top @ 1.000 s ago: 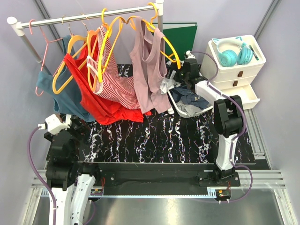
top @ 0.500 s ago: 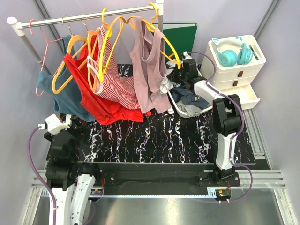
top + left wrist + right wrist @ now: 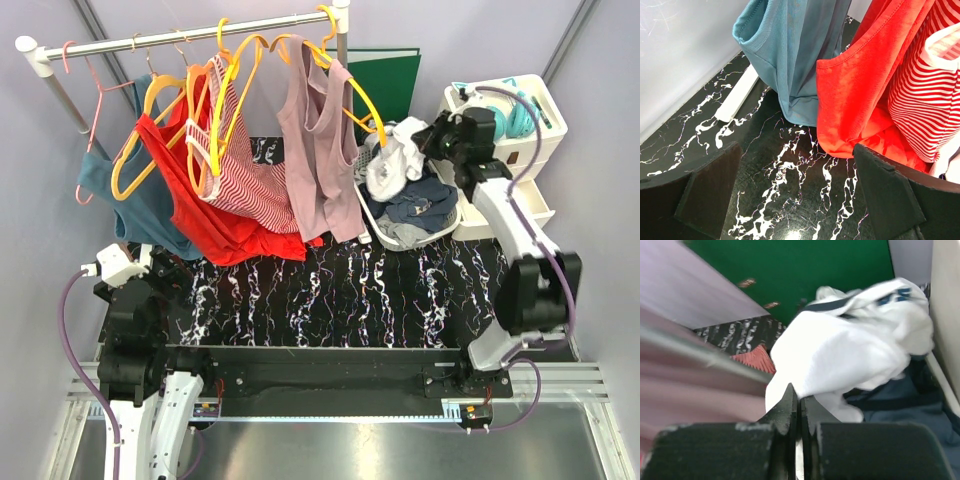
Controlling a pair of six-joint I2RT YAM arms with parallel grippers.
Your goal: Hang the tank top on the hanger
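Noted the tank top [image 3: 393, 160] as a crumpled white bundle with navy trim, hanging above the basket [image 3: 372, 228] of dark clothes at the far right of the tabletop [image 3: 330, 290], not on any hanger. Found the right gripper [image 3: 425, 143] clamped on one fold of it, fingers [image 3: 785, 412] pressed together over the cloth. Judged a one-fold hold good for carrying only, with neck and armholes left collapsed. Read the height as clearance from the basket heap. Located the hanger [image 3: 148, 100], orange-yellow, on the rail [image 3: 200, 30] toward the left end, well apart from the bundle. Seems bare, but uncertain among the overlapping red and teal tops. Saw the left gripper [image 3: 797, 200] spread apart, holding nothing, well above the tabletop beside the hanging hems. Probably parked there to keep the way clear.
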